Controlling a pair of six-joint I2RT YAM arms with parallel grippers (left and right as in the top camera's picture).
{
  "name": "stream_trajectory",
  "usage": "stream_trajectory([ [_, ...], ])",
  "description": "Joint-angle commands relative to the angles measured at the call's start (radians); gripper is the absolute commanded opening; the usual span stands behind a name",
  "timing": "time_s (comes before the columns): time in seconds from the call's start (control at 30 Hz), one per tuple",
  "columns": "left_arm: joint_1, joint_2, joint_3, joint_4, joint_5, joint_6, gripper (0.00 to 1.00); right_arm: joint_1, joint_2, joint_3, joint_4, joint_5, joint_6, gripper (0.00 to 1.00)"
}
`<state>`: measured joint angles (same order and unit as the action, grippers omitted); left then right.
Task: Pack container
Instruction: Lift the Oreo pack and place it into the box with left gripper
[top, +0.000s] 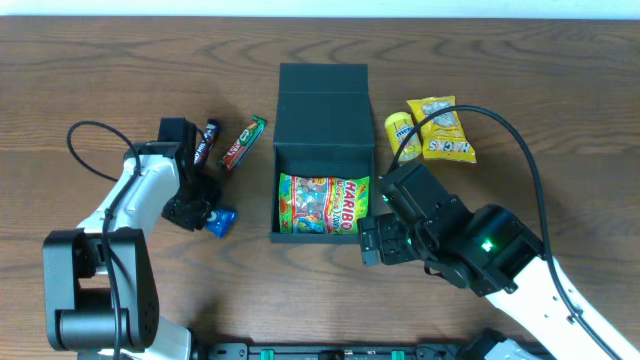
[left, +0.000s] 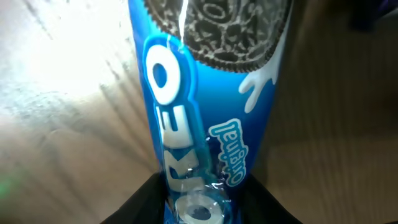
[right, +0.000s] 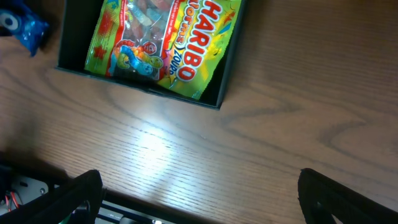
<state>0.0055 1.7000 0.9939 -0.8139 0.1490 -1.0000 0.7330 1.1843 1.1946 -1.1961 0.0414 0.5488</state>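
The container (top: 322, 110) is a matte dark teal-green all over. The Haribo bag (right: 165, 40) is bright green and yellow with red lettering and rainbow-coloured sweets. The Oreo packet (left: 205, 124) is blue with white lettering and a dark, embossed-pattern biscuit. Two snack packets (top: 440, 130) are yellow, their print perhaps black. The table (top: 560, 90) is brown wood grain.

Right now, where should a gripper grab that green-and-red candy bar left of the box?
Probably across its narrow middle, from above. The candy bar lies flat and diagonal, apart from the container, so jaws turned to match could close on its long sides.
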Motion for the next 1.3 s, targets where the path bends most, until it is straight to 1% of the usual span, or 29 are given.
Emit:
stream_trajectory([
  [0.0, 0.003, -0.033, 0.024, -0.053, -0.041, 0.037, 0.06, -0.010, 0.002, -0.008, -0.006, 0.024, 0.015, 0.99],
  [0.17, -0.007, -0.162, 0.102, -0.178, -0.159, 0.089, 0.06, -0.081, -0.003, -0.007, -0.027, 0.040, 0.015, 0.99],
  [0.27, -0.006, -0.237, 0.117, -0.187, -0.167, 0.142, 0.06, -0.131, -0.002, -0.007, -0.028, 0.033, 0.015, 0.99],
  [0.3, -0.006, -0.254, 0.117, -0.189, -0.168, 0.159, 0.15, -0.143, -0.002, -0.007, -0.028, 0.032, 0.014, 0.99],
  [0.33, -0.006, -0.265, 0.117, -0.203, -0.171, 0.199, 0.48, -0.153, -0.002, -0.007, -0.029, 0.032, 0.014, 0.99],
  [0.37, -0.006, -0.264, 0.115, -0.211, -0.177, 0.213, 0.61, -0.154, -0.002, -0.007, -0.029, 0.032, 0.014, 0.99],
  [0.4, -0.006, -0.262, 0.104, -0.210, -0.187, 0.249, 0.68, -0.154, -0.002, -0.007, -0.029, 0.032, 0.014, 0.99],
  [0.47, -0.006, -0.257, 0.076, -0.198, -0.208, 0.295, 0.77, -0.154, -0.002, -0.007, -0.031, 0.032, 0.014, 0.99],
  [0.57, -0.006, -0.240, 0.032, -0.165, -0.238, 0.379, 0.81, -0.154, -0.002, -0.007, -0.031, 0.032, 0.014, 0.99],
  [0.63, -0.006, -0.225, -0.001, -0.140, -0.238, 0.394, 0.89, -0.154, -0.002, -0.007, -0.031, 0.032, 0.014, 0.99],
  [0.73, -0.006, -0.179, -0.046, -0.111, -0.211, 0.337, 0.89, -0.154, -0.002, -0.007, -0.031, 0.032, 0.015, 0.99],
  [0.77, -0.006, -0.165, -0.062, -0.090, -0.202, 0.335, 0.89, -0.154, -0.002, -0.007, -0.031, 0.032, 0.015, 0.99],
  [1.1, -0.006, -0.051, -0.084, 0.039, -0.181, 0.373, 0.89, -0.154, -0.002, -0.007, -0.031, 0.032, 0.014, 0.99],
  [1.23, -0.006, -0.005, -0.084, 0.056, -0.181, 0.376, 0.87, -0.154, -0.002, -0.007, -0.031, 0.033, 0.014, 0.99],
  [1.27, -0.006, 0.002, -0.084, 0.058, -0.181, 0.376, 0.85, -0.154, -0.002, -0.007, -0.031, 0.032, 0.014, 0.99],
])
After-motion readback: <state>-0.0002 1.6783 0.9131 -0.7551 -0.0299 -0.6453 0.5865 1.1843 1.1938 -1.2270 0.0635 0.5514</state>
